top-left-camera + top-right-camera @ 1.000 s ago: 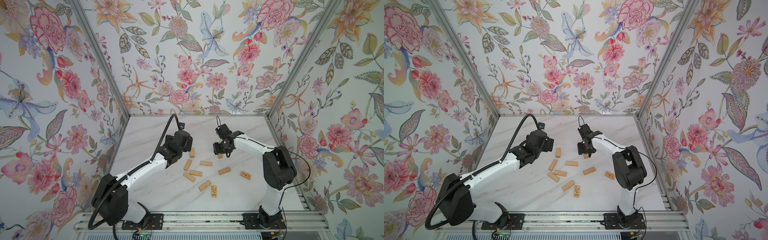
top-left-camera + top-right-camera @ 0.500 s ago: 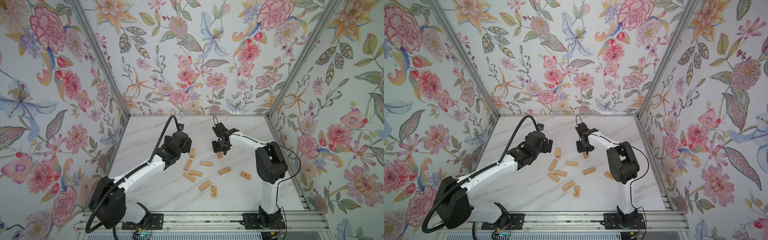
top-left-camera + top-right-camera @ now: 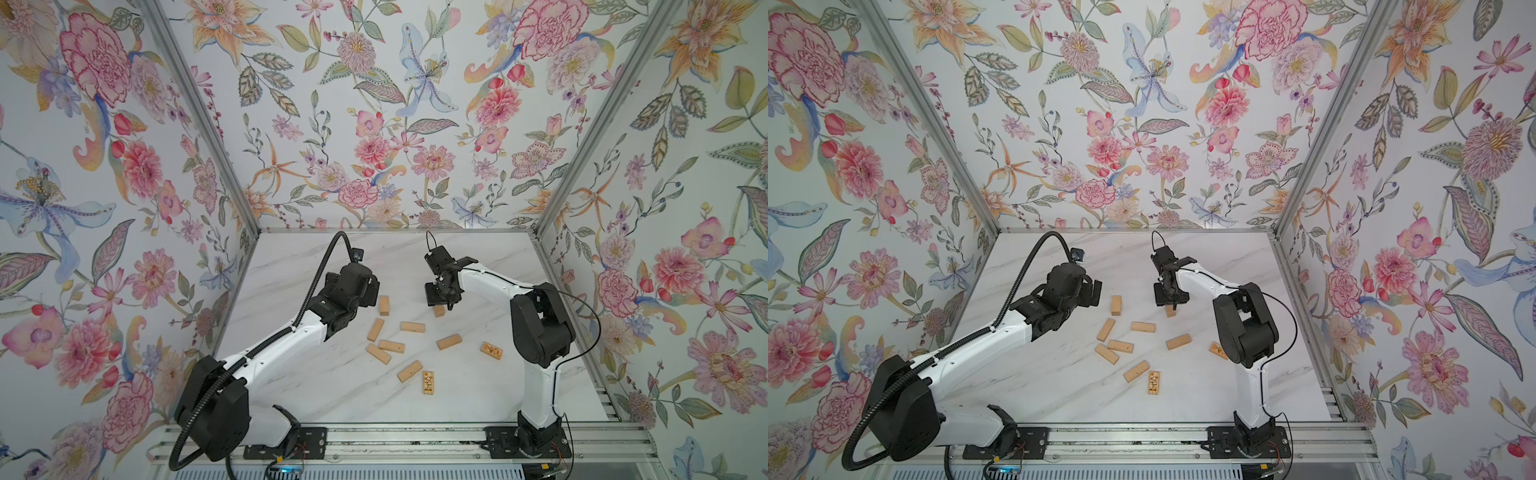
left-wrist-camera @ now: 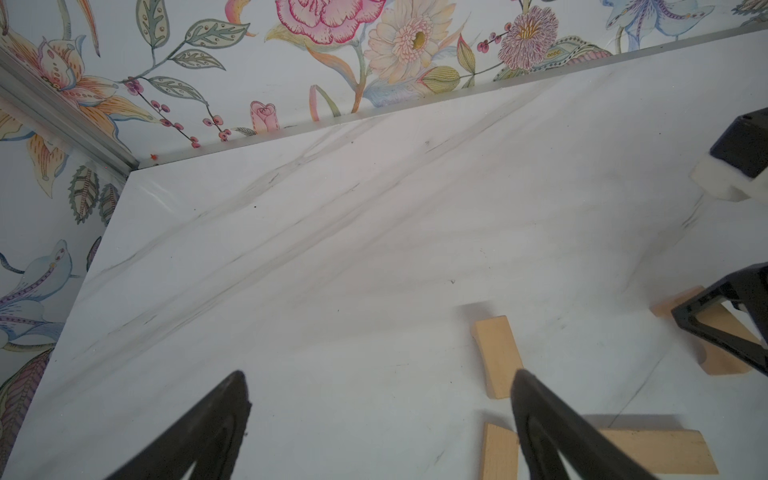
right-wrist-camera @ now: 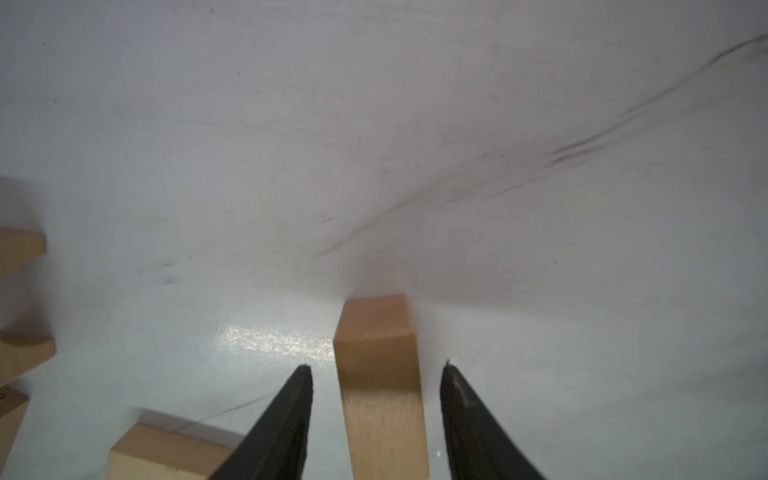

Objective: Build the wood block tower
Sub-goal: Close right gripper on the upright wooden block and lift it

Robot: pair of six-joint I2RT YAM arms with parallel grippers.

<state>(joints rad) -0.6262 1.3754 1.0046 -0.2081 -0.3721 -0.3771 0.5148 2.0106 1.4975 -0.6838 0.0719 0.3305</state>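
A smooth tan wood block (image 5: 382,415) sits between the black tapered fingers of the right gripper (image 5: 376,365), a gap each side: jaws parted, gripping nothing. Well apart from that block, the left gripper (image 4: 379,373) gapes wide and empty over the veined marble table (image 3: 332,386), other wood blocks (image 3: 390,346) scattered flat nearby.

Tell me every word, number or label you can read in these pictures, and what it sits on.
No text can be read anywhere.
Darker block at the front: dark engraved marks on its top face, too small to read.
Darker block at the right: dark engraved marks, too small to read.
Plain blocks, table, walls: no writing seen, only flower patterns on the walls.
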